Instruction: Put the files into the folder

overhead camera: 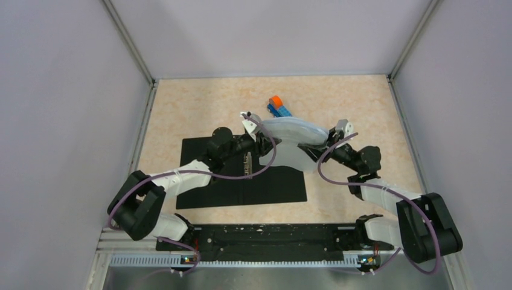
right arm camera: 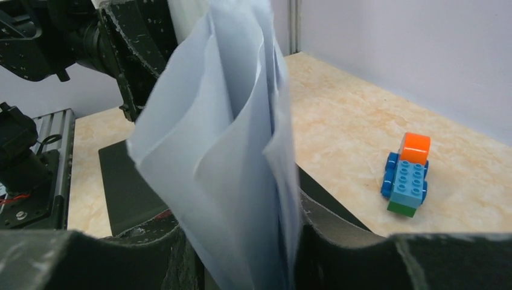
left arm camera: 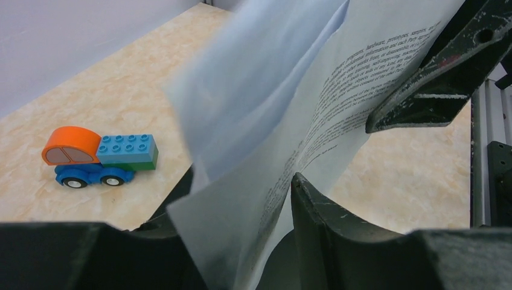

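Writing: the files point(overhead camera: 290, 134) carry lines of small black print, seen in the left wrist view and too fine and blurred to read. No brand or label shows on the folder point(overhead camera: 272, 184) or the truck point(overhead camera: 278, 107).

Arms: both reach out from the near edge and meet over the far right corner of the folder. The left arm crosses above the folder with its elbow bent up. The right arm comes in from the folder's right side, wrist turned inward.

Files: off the table point(overhead camera: 199, 109), hanging bowed and crumpled between the two grippers, just past the folder's far right corner.

Left gripper point(overhead camera: 264, 138): fingers stand apart with the sheets passing between them. The lower finger point(left arm camera: 326, 223) touches the paper and the upper one sits at the sheet's edge. Cannot tell whether it really clamps.

Right gripper point(overhead camera: 328, 140): fingers closed on the bunched sheets, and the paper fills the gap in the right wrist view.

Folder: lies open and flat on the table, black inside up, with a metal clip strip near its middle under the left arm.

Truck: blue and orange, beyond the folder's far right corner, behind the files.
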### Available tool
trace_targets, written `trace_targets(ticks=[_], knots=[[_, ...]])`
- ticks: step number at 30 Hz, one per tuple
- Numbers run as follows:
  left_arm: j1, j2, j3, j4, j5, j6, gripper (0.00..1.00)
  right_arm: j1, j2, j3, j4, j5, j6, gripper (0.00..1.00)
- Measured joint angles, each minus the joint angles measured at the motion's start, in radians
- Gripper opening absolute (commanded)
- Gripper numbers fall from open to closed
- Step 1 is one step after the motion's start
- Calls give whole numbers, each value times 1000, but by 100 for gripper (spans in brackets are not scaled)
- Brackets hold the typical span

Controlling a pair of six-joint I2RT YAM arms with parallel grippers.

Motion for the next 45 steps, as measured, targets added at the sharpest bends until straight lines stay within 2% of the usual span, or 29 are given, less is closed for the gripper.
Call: trace_targets(ticks=[12,16,22,24,27,29,32,35,38,45], knots=[[0,12,34,-25,25,0,44,-43,8,-64,95,-32,72,42],[0,13,35,-34,25,1,47,-43,19,-80,122,-28,83,42],[0,13,35,-79,30,26,60,-57,-21,-119,113,-12,77,43],[0,12,35,-89,41,30,70,-62,-37,-124,109,-6,75,43],[1,8,35,-108,63,39,74,-63,-45,-127,107,-5,72,44],[3,6,35,-120,77,41,82,-63,-43,-131,108,-5,72,44],[8,6,35,-126,88,42,85,-63,-26,-134,116,-6,73,44],[15,4,35,-128,92,40,94,-63,4,-134,135,-9,77,44],[19,-5,35,-126,91,34,98,-63,43,-134,176,-14,90,44],[20,-8,35,-119,89,18,99,-38,146,-130,266,-20,116,44]])
